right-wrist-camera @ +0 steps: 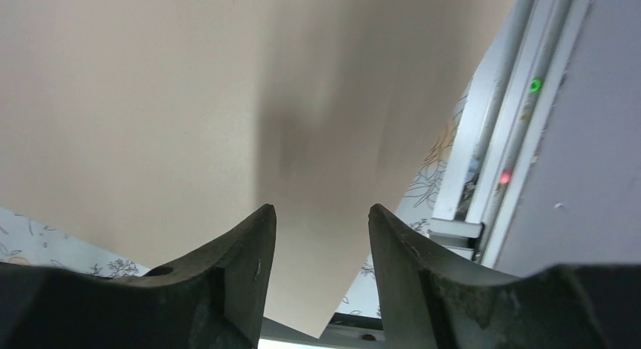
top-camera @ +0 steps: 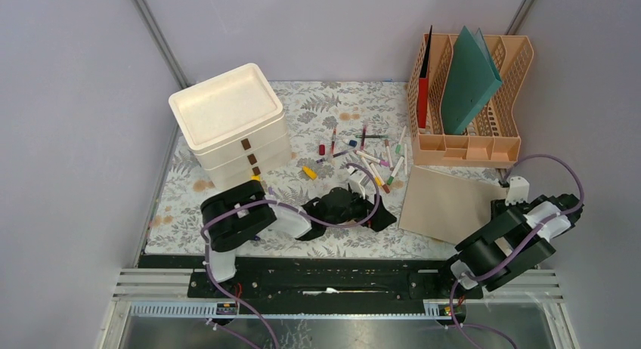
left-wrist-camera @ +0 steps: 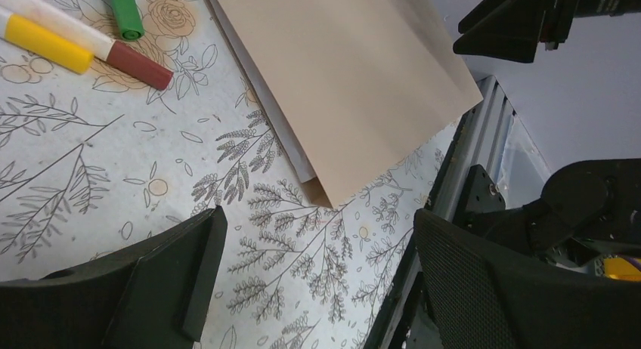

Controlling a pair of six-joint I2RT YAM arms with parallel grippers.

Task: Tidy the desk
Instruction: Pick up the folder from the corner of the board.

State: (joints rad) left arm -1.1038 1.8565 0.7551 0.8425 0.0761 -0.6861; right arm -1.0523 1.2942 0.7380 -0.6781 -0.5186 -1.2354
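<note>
The desk (top-camera: 317, 107) is covered by a pale leaf-print cloth. A flat tan folder (top-camera: 446, 205) lies at its right front, one corner over the front edge. My right gripper (top-camera: 500, 207) sits at the folder's right edge. In the right wrist view its fingers (right-wrist-camera: 321, 220) stand apart just above the folder (right-wrist-camera: 189, 100), with nothing between them. My left gripper (top-camera: 378, 211) is wide open low over the cloth, facing the folder (left-wrist-camera: 355, 77), and in the left wrist view it (left-wrist-camera: 317, 236) holds nothing. Several markers (top-camera: 370, 156) lie scattered mid-desk.
A stack of cream drawer trays (top-camera: 230, 122) stands at the back left. A peach file rack (top-camera: 484, 141) at the back right holds a green folder (top-camera: 469, 81) and a red one (top-camera: 425, 92). A yellow-capped marker, a brown-red-capped marker and a green marker (left-wrist-camera: 125, 13) lie near my left gripper.
</note>
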